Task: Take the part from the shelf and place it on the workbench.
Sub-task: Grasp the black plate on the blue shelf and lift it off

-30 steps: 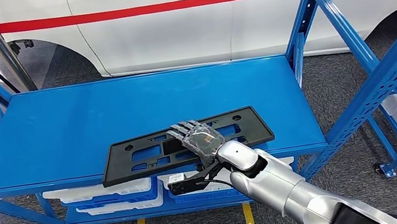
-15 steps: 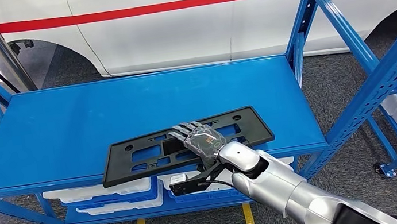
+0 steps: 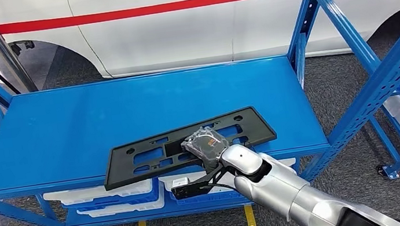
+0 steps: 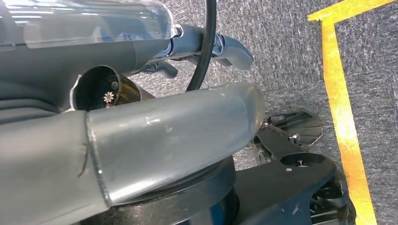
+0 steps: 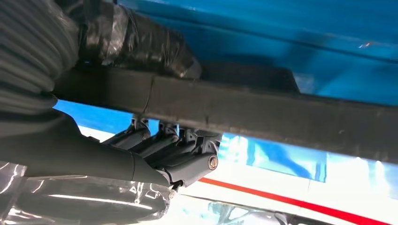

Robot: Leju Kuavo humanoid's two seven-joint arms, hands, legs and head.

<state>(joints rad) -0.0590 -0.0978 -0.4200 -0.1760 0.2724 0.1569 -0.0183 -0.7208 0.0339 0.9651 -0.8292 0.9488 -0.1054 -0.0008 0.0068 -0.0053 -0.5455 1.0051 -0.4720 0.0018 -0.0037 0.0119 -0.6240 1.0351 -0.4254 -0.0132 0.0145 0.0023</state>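
Your right hand (image 3: 206, 144) has just closed on the part (image 3: 188, 145): the fingers that lay stretched flat across the black plate a second ago are now curled in, and the right wrist view shows the thumb (image 5: 141, 44) on one face of the plate's edge and the fingers (image 5: 162, 145) on the other, so it's pinching the near edge. My read is the grasp step is done or nearly so and the lift comes next. The part itself hasn't moved between frames; it's flat on the top deck of the blue shelf (image 3: 71, 130), near the front lip, slightly skewed. The arm and wrist sit about where they were. Your left hand (image 4: 141, 136) hangs over the floor by the yellow line (image 4: 345, 122); its fingers are spread open. Watch for the long plate tipping when you raise it, since the grip is on one edge.
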